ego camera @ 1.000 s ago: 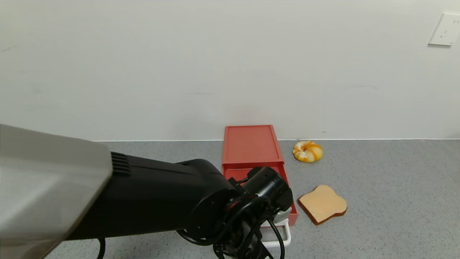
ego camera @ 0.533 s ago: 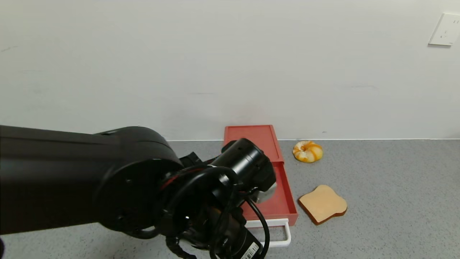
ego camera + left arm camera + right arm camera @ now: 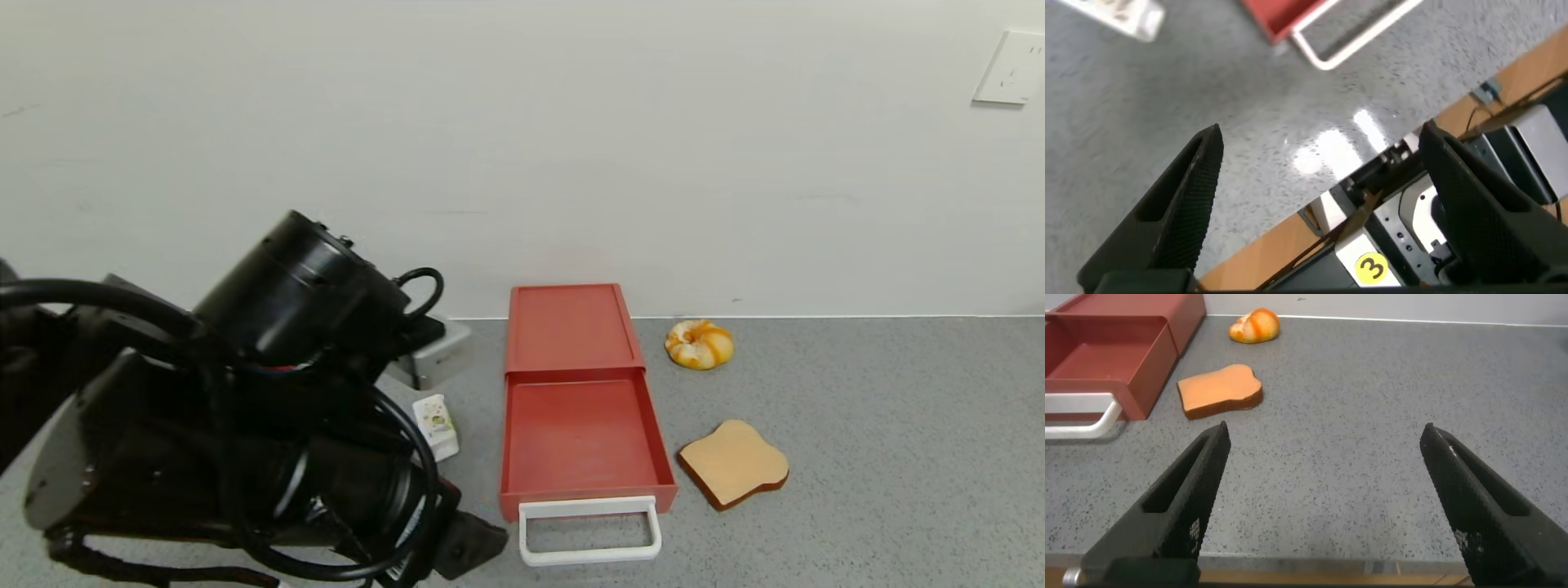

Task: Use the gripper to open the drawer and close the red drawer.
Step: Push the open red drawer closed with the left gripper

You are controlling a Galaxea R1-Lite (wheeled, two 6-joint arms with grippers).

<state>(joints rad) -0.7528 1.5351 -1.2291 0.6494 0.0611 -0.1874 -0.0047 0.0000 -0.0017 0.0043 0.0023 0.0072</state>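
Observation:
The red drawer [image 3: 581, 437] stands pulled out of its low red box [image 3: 571, 327], its tray empty and its white loop handle [image 3: 589, 531] pointing toward the front edge. My left gripper [image 3: 1321, 135] is open and holds nothing. It hangs over the table's front edge, to the left of the handle [image 3: 1347, 41] and apart from it. Its bulky black left arm [image 3: 269, 425] fills the lower left of the head view. My right gripper [image 3: 1324, 431] is open and empty, low at the front edge to the right of the drawer [image 3: 1106, 355].
A tan toast slice [image 3: 733, 461] lies right of the drawer and a glazed bread ring [image 3: 699, 343] sits beside the box. A small white carton [image 3: 435, 425] lies left of the drawer. The wall rises just behind the box.
My left arm has swung back to the left and up, off the drawer, uncovering the tray and handle. The drawer has stayed pulled out in the same place.

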